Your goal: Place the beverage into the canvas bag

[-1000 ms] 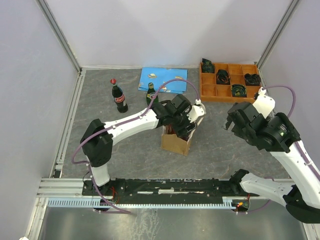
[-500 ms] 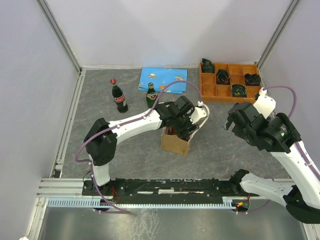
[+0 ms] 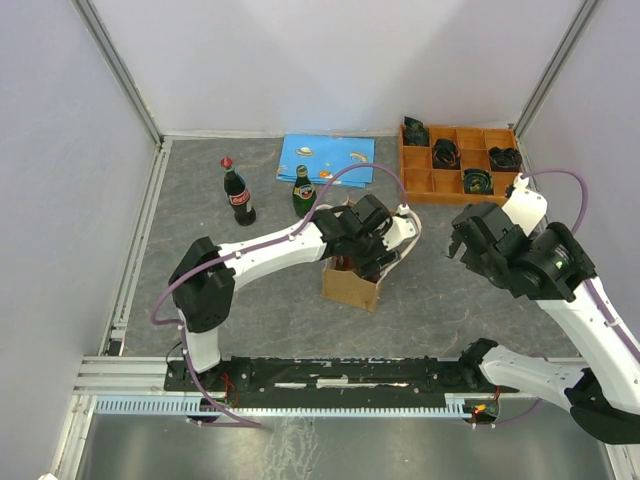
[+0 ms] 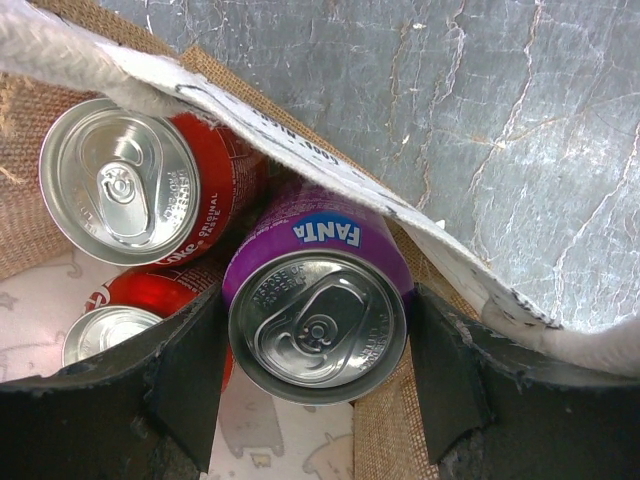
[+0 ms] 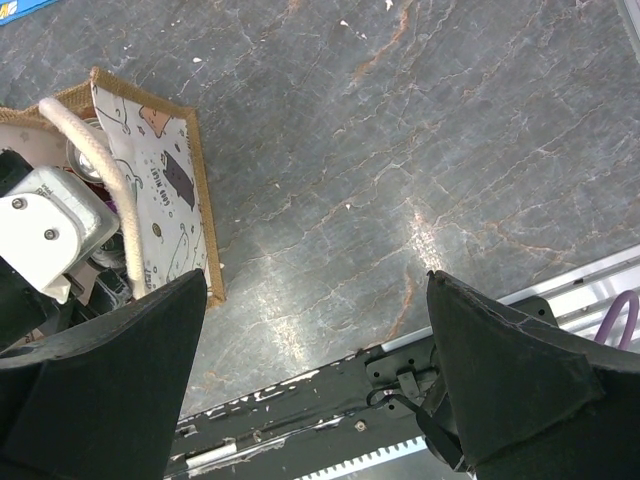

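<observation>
The purple Fanta can is already down inside the mouth of the canvas bag, and my left tool is clamped on it, one finger against each side of its body. It stands upright: its long axis runs straight down the line of the tool, pull-tab top facing the wrist camera. So the can lies dead ahead of the tool, with the bag's floor beyond it. I cannot tell whether its base has reached that floor.

Two red cans share the bag. The larger red can sits just beside the Fanta, and a second red can lies low, past the left finger. A cream handle drapes across the opening.

I judge the next move to be a plain release and a straight lift out, clear of that handle.

My right tool hangs spread wide over bare worktop, well apart from the bag; the left arm is plainly the nearer.
</observation>
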{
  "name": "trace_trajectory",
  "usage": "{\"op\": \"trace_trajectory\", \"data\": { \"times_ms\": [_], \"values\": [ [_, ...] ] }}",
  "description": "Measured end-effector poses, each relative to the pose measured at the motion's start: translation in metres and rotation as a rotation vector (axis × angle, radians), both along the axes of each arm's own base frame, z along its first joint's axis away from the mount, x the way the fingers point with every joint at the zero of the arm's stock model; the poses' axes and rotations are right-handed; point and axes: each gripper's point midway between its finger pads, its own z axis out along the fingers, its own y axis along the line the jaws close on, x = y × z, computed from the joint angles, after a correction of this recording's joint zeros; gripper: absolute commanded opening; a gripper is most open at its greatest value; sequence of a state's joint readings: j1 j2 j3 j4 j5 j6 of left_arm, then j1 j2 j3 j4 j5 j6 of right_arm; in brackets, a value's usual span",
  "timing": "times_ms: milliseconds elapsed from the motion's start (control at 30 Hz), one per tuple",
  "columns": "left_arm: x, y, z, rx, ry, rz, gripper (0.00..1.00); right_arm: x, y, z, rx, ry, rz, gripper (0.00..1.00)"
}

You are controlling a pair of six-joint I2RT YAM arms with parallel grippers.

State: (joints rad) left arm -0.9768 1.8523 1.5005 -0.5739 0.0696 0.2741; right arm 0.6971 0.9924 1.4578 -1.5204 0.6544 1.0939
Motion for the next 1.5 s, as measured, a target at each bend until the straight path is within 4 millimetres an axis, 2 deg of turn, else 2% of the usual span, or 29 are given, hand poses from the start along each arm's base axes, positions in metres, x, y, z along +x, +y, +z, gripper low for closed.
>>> {"op": "trace_trajectory", "data": {
  "times_ms": [167, 233, 267, 433, 500, 533, 733, 900, 1100, 1167, 1233, 1333, 1400, 1500],
  "values": [
    [0.000, 0.000, 0.000, 0.007, -0.013, 0.003, 0.48, 0.001, 0.001, -0.001, -0.004, 0.003, 0.002, 0.99],
    [-0.001, -0.001, 0.000, 0.010, -0.018, 0.004, 0.59, 0.001, 0.001, -0.001, -0.003, 0.003, 0.002, 0.99],
    [0.000, -0.001, 0.000, 0.012, -0.021, 0.005, 0.71, 0.002, 0.002, -0.001, -0.003, 0.002, 0.002, 0.99],
    [-0.001, -0.002, 0.000, 0.016, -0.034, 0.007, 0.75, 0.003, 0.002, -0.001, -0.002, 0.002, 0.003, 0.99],
    [0.000, -0.002, 0.000, 0.016, -0.036, 0.008, 0.92, 0.003, 0.003, -0.001, -0.003, 0.002, 0.005, 0.99],
    [0.001, -0.002, 0.001, 0.016, -0.039, 0.011, 0.96, 0.003, 0.003, -0.001, -0.002, 0.002, 0.006, 0.99],
    [0.010, -0.008, 0.017, -0.030, -0.102, 0.031, 0.97, 0.004, 0.004, 0.000, 0.001, 0.000, 0.008, 0.99],
    [0.009, -0.010, 0.024, -0.045, -0.117, 0.029, 0.98, 0.003, 0.004, -0.001, 0.004, 0.002, 0.011, 0.99],
    [0.014, -0.004, 0.032, -0.037, -0.153, 0.060, 0.98, 0.003, 0.006, -0.001, 0.008, 0.006, 0.014, 0.99],
    [0.016, 0.001, 0.046, -0.049, -0.179, 0.077, 0.99, 0.004, 0.007, -0.002, 0.009, 0.008, 0.016, 0.99],
    [0.018, 0.008, 0.069, -0.084, -0.210, 0.094, 0.99, 0.005, 0.008, -0.002, 0.009, 0.009, 0.016, 0.99],
    [0.020, 0.023, 0.120, -0.186, -0.270, 0.125, 0.99, 0.006, 0.009, -0.002, 0.008, 0.010, 0.018, 0.99],
    [0.025, 0.043, 0.160, -0.280, -0.314, 0.174, 0.99, 0.009, 0.012, -0.002, 0.010, 0.008, 0.024, 0.99],
    [0.050, 0.094, 0.209, -0.405, -0.351, 0.318, 0.99, 0.012, 0.015, -0.003, 0.010, 0.009, 0.028, 0.99]
  ]
}}
